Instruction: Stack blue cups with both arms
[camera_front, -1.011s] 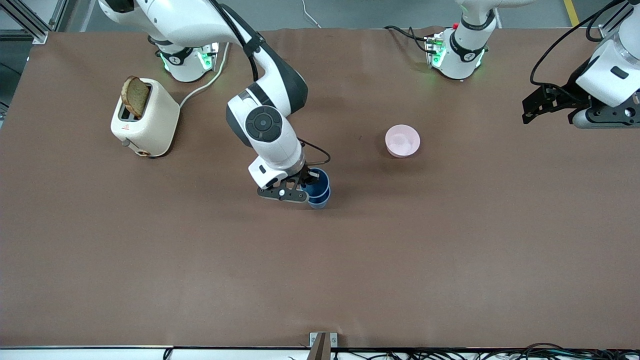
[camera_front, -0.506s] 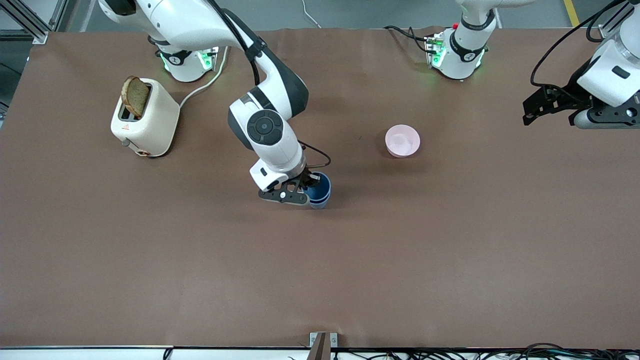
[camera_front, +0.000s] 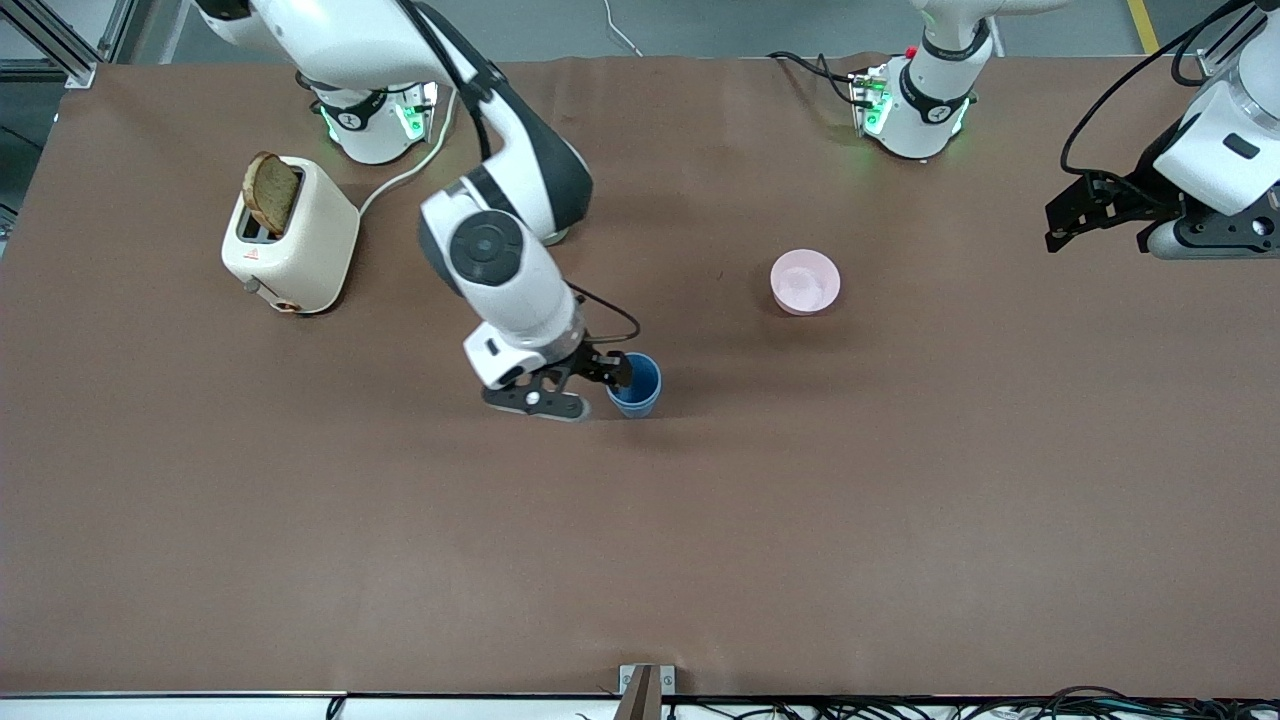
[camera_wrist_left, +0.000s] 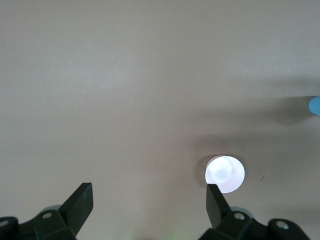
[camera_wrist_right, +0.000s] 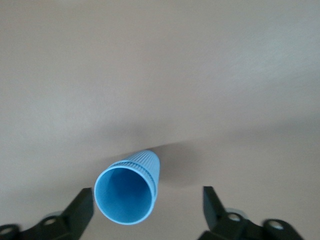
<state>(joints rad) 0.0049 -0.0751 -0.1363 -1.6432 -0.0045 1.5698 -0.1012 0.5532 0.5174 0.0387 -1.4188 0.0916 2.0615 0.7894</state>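
The two blue cups (camera_front: 636, 386) stand upright near the table's middle, nested one inside the other as a single stack. My right gripper (camera_front: 611, 376) is open just beside the stack's rim, toward the right arm's end, and holds nothing. In the right wrist view the cup stack (camera_wrist_right: 128, 194) shows its open mouth between the spread fingers of the right gripper (camera_wrist_right: 148, 204), which do not touch it. My left gripper (camera_front: 1063, 220) is open and empty, waiting above the left arm's end of the table. It also shows in the left wrist view (camera_wrist_left: 149, 196).
A pink bowl (camera_front: 804, 281) sits farther from the front camera than the cups, toward the left arm's end; it also shows in the left wrist view (camera_wrist_left: 225, 173). A cream toaster (camera_front: 290, 236) with a bread slice stands near the right arm's base, its cord running to the table's edge.
My right gripper opened, let go of the upper cup and drew back toward the right arm's end. The upper cup now sits lower in the other. The left arm has not moved.
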